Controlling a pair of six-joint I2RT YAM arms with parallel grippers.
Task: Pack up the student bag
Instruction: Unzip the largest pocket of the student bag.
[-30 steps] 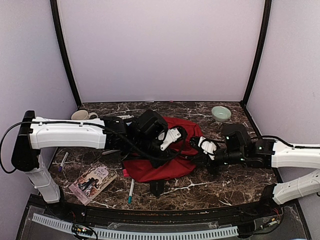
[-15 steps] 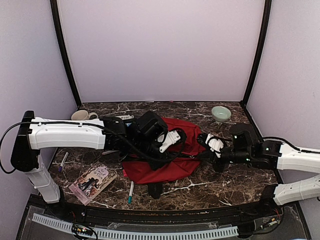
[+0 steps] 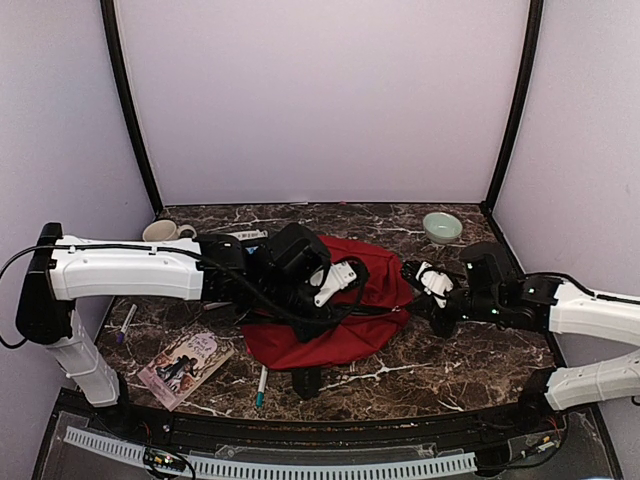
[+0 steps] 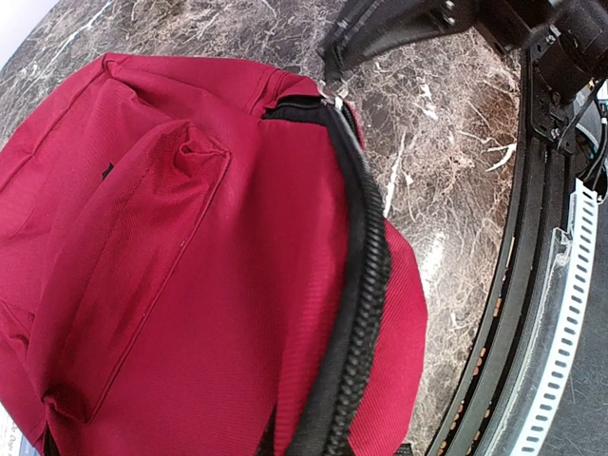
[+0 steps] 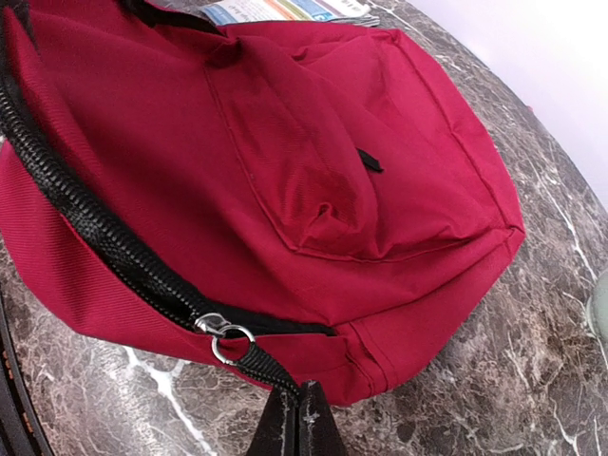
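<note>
Large red soft fabric backpack, slumped at the centre of the dark marble bench: probably light and limp, so best taken at its firmer black zipper seam. Right fingers, at its 3 o'clock, pinch the black zipper pull strap. Left fingers, near the bag's middle, are closed tight, but what they hold is unclear.

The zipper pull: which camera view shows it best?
The right wrist view. There the zipper pull, metal ring and black tab, is sharp, its tab pinched in the shut right gripper. The left wrist view shows mostly the red fabric of the student bag; in the top view it is too small.
</note>
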